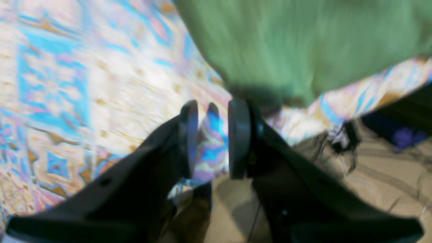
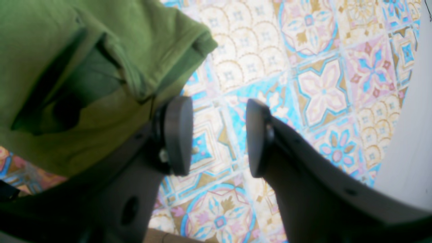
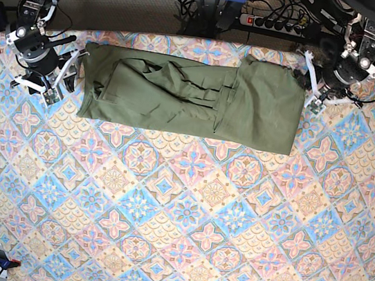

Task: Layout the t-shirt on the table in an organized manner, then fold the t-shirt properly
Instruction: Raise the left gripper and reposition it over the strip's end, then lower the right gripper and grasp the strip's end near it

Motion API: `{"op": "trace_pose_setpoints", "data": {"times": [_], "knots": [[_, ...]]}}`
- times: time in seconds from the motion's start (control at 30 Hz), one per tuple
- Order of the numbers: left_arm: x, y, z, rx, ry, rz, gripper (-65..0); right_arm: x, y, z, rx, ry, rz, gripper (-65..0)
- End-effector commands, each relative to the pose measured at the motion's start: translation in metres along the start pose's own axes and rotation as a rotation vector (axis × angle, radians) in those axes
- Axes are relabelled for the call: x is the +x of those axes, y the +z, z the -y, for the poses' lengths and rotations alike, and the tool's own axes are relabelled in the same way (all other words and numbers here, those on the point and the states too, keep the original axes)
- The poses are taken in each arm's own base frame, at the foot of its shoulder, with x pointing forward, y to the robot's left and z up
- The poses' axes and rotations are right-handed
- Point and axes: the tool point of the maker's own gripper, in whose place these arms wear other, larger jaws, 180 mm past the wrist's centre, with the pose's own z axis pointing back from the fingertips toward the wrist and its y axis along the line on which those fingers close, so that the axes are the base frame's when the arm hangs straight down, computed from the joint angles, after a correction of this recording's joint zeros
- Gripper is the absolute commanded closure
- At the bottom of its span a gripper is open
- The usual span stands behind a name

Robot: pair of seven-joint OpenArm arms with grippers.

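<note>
The right end effector (image 3: 40, 85) hovers with its pads apart and empty at one short end of the t-shirt (image 3: 192, 98), which lies as a long folded band across the far part of the bench (image 3: 181, 237), just beside its inner pad. The left end effector (image 3: 314, 97) is at the other short end, pads a little apart with only patterned cloth between them. I think the bench cover could get pinched together with the shirt edge, and the loose creased upper layer could slide.
</note>
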Motion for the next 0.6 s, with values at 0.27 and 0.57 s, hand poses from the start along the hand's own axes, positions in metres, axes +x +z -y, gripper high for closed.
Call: {"op": "trace_pose_setpoints", "data": {"times": [0.27,0.57], "knots": [[0.062,0.015,-0.005,-0.137,0.252,0.265,-16.2,-0.002,0.004,0.007,-0.018,0.015,-0.034,-25.1],[0.072,0.010,0.006,-0.165,0.307,0.301,-16.2,0.037,-0.002,0.001,0.113,-0.099,0.023,-29.3]]}}
